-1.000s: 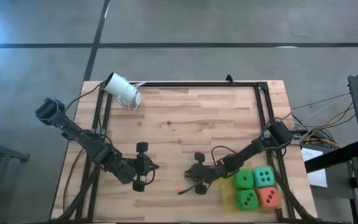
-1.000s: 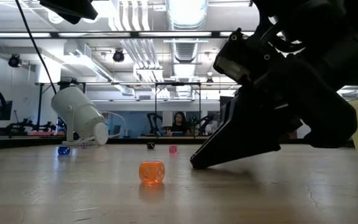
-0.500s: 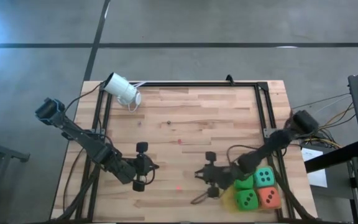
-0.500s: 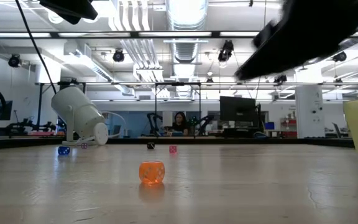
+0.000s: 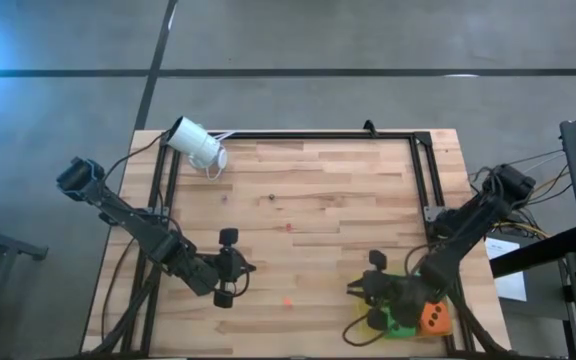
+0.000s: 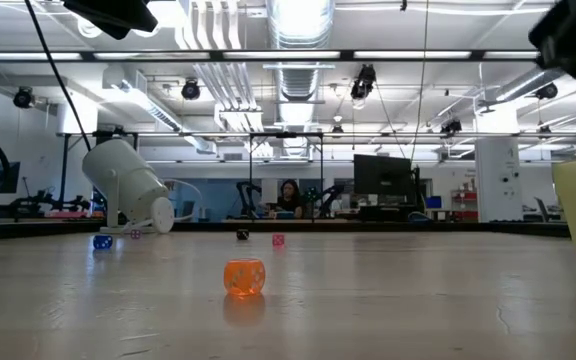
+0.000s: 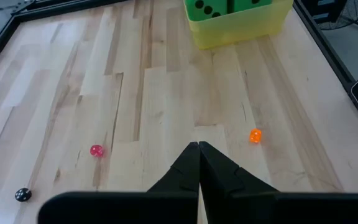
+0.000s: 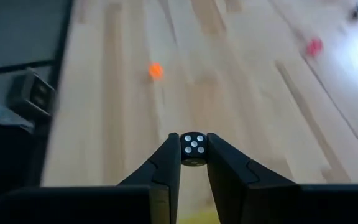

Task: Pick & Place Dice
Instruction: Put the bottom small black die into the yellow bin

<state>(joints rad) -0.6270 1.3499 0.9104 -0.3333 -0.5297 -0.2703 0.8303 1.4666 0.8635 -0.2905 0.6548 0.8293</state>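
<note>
A: What did the right wrist view show closest in?

B: The right gripper (image 8: 194, 140) was clenched on a tiny black die (image 8: 194, 150), white pips facing the camera, 1 finger (image 8: 168, 158) on each side. No other view showed that die.

A: And where was that arm?

B: From above it was bent over the table's near right corner, covering most of the yellow tub (image 7: 241, 28). Only 1 green cube (image 5: 400, 323) and the orange-red cube (image 5: 433, 318) peeked out beside it. I could not find the teal one.

A: Did the left wrist view add anything?

B: Yes. It looked across at the tub from the other side and showed 2 green cubes (image 7: 207, 7) sitting in it, which the overhead view mostly hid. The left gripper (image 7: 199, 147) was pressed shut on nothing, held well above the boards at the near left.

A: What lay between the 2 arms?

B: Bare wood, with a small orange die (image 7: 255, 135) alone on it, well apart from both grippers. Farther out sat a pink die (image 7: 96, 150) and another black die (image 7: 22, 195).

A: And the low view?

B: It alone showed a blue die (image 6: 102, 241) far back, near the white cylinder (image 6: 128, 185) at the far left corner.

A: Edges?

B: A black rail (image 5: 423, 170) ran along the far and right sides; the tub sat just inside it.
</note>
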